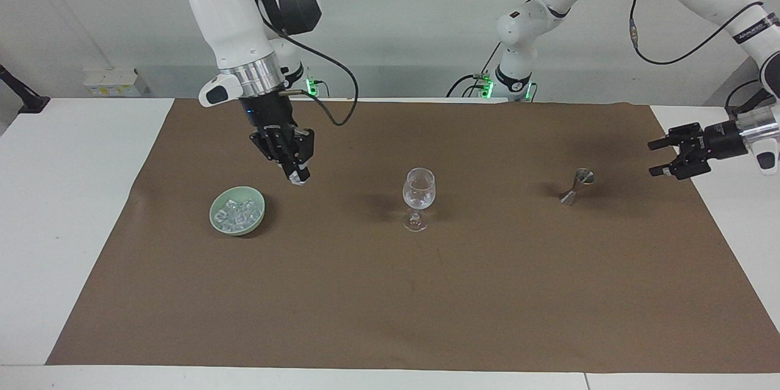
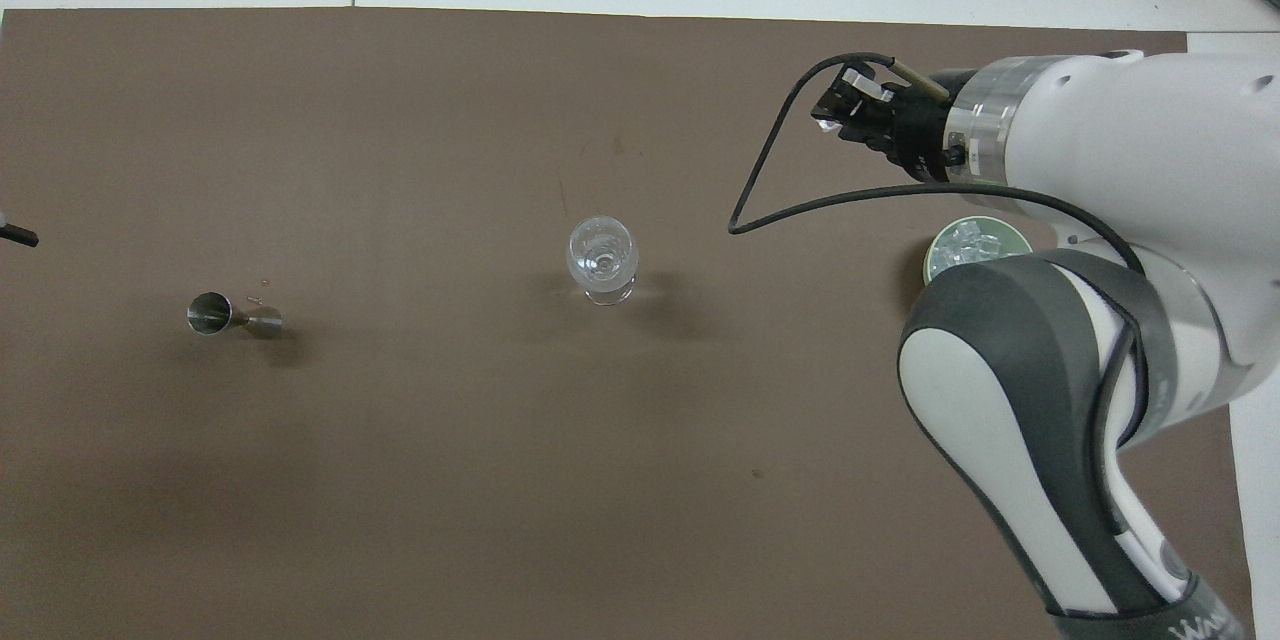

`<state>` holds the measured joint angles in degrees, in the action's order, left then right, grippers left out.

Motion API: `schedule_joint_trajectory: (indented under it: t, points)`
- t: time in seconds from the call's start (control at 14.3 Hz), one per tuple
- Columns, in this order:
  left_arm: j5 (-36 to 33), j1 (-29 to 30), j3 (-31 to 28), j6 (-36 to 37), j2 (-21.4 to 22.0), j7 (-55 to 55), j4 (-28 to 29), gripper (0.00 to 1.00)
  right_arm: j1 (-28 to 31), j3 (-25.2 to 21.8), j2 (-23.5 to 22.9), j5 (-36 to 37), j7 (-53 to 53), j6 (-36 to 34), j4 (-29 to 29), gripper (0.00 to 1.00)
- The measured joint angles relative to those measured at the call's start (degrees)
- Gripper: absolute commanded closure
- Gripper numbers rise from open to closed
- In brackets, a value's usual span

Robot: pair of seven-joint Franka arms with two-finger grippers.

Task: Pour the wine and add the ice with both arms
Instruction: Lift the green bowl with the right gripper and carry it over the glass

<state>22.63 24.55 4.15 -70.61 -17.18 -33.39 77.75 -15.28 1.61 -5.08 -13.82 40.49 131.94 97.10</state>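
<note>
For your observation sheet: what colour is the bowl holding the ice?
Pale green bowl; clearest in the facing view.

Even, bright light falls from above, with soft, blurred shadows on the brown mat (image 1: 390, 292) beside the wine glass (image 1: 418, 190) and the jigger (image 1: 575, 187). The glass shows small glints. Both views are sharp, without noticeable edge distortion.

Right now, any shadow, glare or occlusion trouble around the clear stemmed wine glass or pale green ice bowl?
Facing view: clear stemmed wine glass and pale green ice bowl both unobstructed, soft shadows beside them. Overhead view: white right arm hides much of the bowl; glass glints but reads fine.
</note>
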Motion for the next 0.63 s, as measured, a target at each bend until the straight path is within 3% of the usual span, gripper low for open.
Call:
schedule_joint_trajectory:
  t: [0.28, 0.63]
  points:
    - [-7.20, -7.56, 0.19, 0.47, 6.87, 2.92, -0.80, 0.00, -0.29, 2.91, -2.05, -3.10, 5.68, 1.52, -4.30, 1.00]
    - [-10.41, -14.23, 0.23, 0.18, 12.85, 11.10, -0.87, 0.00, -3.70, 3.83, -3.33, -5.98, 11.67, 6.23, -5.85, 1.00]
